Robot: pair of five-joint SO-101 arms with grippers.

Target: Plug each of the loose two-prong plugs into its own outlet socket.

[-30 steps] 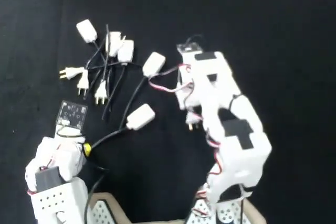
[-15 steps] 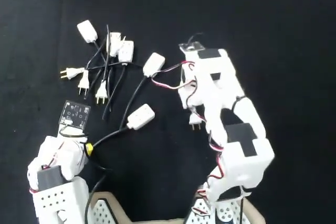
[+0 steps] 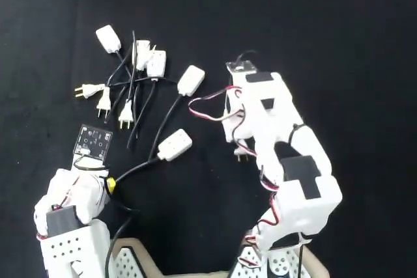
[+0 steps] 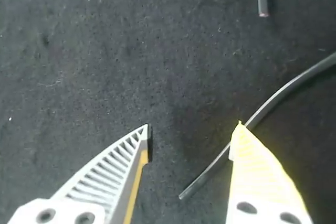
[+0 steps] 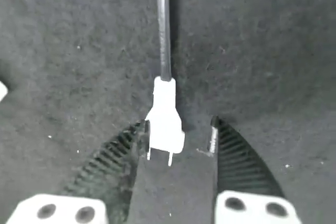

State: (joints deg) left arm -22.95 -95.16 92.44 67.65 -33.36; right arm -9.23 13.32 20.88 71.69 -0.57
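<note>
Bracketing white two-prong plug (image 5: 165,121), right claw (image 5: 179,125), apparently not quite clamped.

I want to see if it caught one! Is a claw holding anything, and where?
Nothing is gripped yet. The right gripper stands open around a white two-prong plug, a gap showing beside one finger. The left gripper is open and empty.

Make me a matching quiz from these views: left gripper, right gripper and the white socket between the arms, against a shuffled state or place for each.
1 left gripper
2 right gripper
3 white socket

A open, straddling a white plug
B lying on the black cloth between the two arms
C open, beside a black cable

Pairs: 1-C, 2-A, 3-B
</note>
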